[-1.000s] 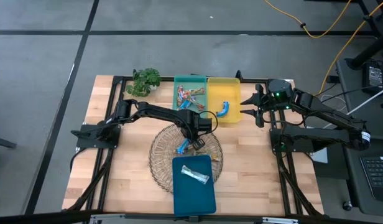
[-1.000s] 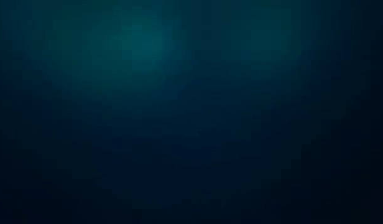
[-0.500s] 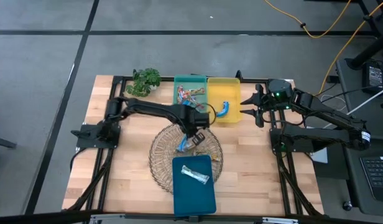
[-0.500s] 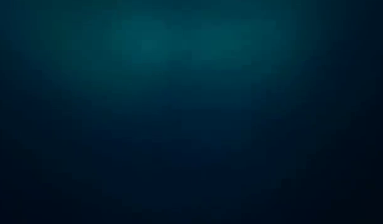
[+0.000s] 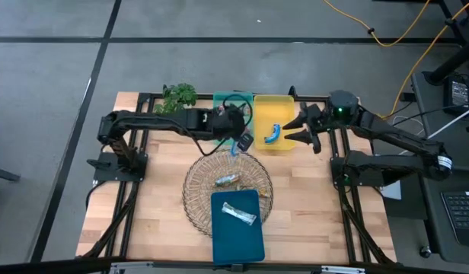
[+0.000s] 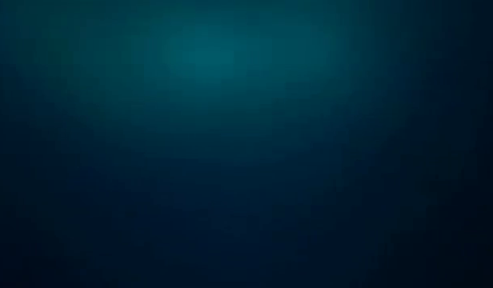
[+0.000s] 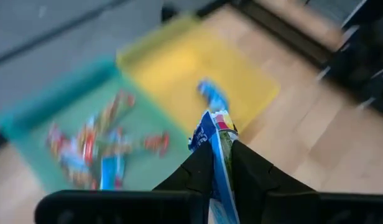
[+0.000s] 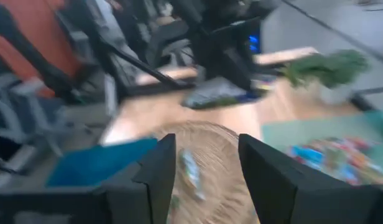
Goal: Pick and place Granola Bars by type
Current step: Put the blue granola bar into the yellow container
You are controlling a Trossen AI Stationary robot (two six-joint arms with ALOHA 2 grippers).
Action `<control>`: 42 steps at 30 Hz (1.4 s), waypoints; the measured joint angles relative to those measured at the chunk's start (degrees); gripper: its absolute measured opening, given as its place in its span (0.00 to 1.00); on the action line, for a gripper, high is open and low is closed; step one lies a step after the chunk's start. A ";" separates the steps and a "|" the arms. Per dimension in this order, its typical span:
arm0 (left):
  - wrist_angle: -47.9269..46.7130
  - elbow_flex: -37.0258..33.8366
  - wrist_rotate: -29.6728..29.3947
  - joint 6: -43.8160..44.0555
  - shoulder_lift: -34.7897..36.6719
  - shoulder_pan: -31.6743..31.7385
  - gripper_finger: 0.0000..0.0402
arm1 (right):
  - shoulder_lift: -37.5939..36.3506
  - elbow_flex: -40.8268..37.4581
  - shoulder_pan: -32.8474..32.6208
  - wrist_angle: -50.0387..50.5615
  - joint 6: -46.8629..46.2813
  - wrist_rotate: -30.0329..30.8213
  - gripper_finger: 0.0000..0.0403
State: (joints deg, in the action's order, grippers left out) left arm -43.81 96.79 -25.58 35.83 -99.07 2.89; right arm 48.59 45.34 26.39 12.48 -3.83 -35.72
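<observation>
- Overhead, we see the left gripper (image 5: 243, 141) beside the yellow tray (image 5: 285, 106).
- Its wrist camera shows us fingers (image 7: 198, 171) clenching a blue granola bar (image 7: 217, 149).
- We see the right gripper (image 8: 207, 165) spread wide, holding nothing.

The high view looks straight down on the whole worktop (image 5: 143, 198); the low view shows only darkness. Both wrist views look close across the far edge, sharing the green tray (image 7: 67, 124); the right one shares the wire basket with the high view.

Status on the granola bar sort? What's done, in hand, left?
Done: several bars in the green tray, one blue bar in the yellow tray, one silvery bar on the dark blue tray. In hand: left gripper grips a blue-wrapped bar. Left: at least two bars in the wire basket. Right gripper waits, open.
</observation>
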 joint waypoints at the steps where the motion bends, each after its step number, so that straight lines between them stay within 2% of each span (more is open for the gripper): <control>1: 1.69 0.00 -0.16 -2.08 0.42 0.14 0.09 | 1.09 0.00 -0.03 -2.19 -1.75 -0.74 0.47; 10: 14.01 0.00 -1.12 -17.22 1.97 0.62 0.09 | 9.80 0.02 -0.20 -17.50 -12.55 -3.96 0.71; 14: 16.25 0.00 -2.22 -22.03 3.05 0.61 0.08 | 12.08 0.02 -0.24 -22.24 -14.93 -3.85 0.76; 23: 23.00 0.01 -3.40 -28.53 4.35 0.64 0.09 | 18.55 0.02 -0.35 -30.37 -17.81 -2.29 0.74; 31: 23.04 0.02 -3.23 -29.55 4.38 1.38 0.09 | 23.61 0.11 -0.46 -44.72 -23.12 -1.53 0.70; 42: 26.08 0.02 -0.27 -30.12 4.36 2.56 0.09 | 29.88 6.20 -0.85 -44.87 -24.00 -2.55 0.70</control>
State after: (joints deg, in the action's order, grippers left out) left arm -17.72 96.82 -25.84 5.71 -94.72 5.45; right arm 78.47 51.55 25.55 -32.38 -27.83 -38.27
